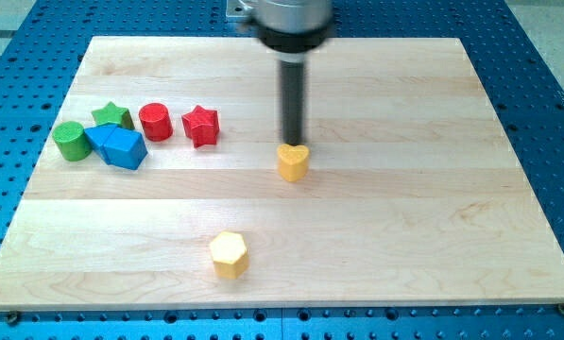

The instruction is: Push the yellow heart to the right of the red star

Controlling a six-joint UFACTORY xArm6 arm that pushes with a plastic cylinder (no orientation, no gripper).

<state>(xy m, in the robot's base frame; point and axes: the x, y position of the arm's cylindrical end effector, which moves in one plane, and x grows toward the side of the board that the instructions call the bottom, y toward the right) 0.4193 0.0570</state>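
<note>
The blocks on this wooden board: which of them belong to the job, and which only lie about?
Job: yellow heart, red star, my tip just above the heart.

Lying about: yellow hexagon, red cylinder, green star, green cylinder, two blue blocks.

My arm enters from the far edge of the scene, slightly right of centre, its grey and black housing cut off by the frame. The straight dark rod hangs upright below it, and my tip (293, 143) meets the board mid-scene.
</note>
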